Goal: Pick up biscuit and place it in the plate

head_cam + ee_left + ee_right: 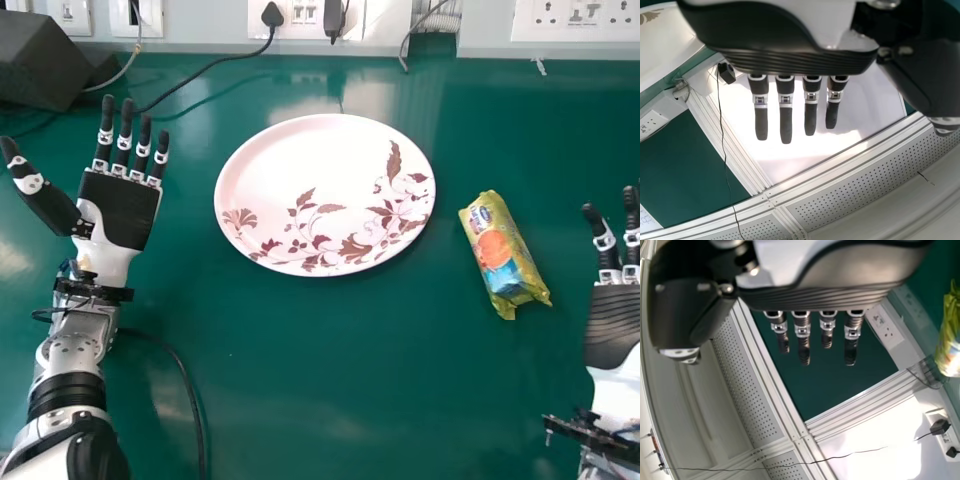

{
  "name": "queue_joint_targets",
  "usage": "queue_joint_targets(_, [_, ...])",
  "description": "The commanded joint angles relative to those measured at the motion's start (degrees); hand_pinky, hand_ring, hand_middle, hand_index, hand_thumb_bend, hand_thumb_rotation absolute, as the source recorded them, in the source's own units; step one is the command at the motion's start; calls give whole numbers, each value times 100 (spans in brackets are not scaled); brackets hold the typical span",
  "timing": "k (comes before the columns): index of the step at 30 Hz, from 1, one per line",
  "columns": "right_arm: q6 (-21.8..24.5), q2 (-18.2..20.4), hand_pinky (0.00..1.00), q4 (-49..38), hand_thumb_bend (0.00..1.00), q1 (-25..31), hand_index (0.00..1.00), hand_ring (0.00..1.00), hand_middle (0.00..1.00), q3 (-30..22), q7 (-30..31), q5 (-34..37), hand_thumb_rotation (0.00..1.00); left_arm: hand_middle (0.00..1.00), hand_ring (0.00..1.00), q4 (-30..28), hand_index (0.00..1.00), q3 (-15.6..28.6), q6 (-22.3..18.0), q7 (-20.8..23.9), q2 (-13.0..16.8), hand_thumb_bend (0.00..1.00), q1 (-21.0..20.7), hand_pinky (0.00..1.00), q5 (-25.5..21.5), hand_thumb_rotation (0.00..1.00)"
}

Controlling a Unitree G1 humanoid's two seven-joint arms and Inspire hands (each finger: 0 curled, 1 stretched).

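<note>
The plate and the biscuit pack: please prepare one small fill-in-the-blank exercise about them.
1. The table is coloured ____.
2. The round thing between the left hand and the biscuit pack is a ____.
3. The biscuit pack lies nearer to the robot's ____ hand.

Missing words: green; plate; right.

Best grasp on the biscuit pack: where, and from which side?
I'd take the biscuit pack round its middle, right hand coming in from the robot's right. The pack lies flat, its long axis running away from the robot and slanting a little left, so thumb and fingers could close across the narrow width. The crimped near end looks too thin to hold well.
</note>
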Motion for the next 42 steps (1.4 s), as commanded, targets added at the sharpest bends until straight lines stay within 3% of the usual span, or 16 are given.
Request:
queue_joint_targets(1, [-99, 139, 82, -129, 81, 92, 100, 88, 91, 32, -84, -114, 63, 87, 77, 237, 90, 57, 42, 19, -203, 97, 456, 75, 51, 66])
queue_joint_targets(26, [-186, 67, 84, -741, 81, 383, 100, 89, 91, 209, -670, -839, 60, 88, 77, 332, 91, 46, 121, -61, -177, 100, 401, 73, 51, 73])
queue_joint_targets(42, [-92, 93, 84, -1453, 81, 544, 100, 90, 91, 216, -1372, -1936, 59, 86, 76, 296, 90, 37, 207, -83, -211, 100, 409, 72, 42, 73])
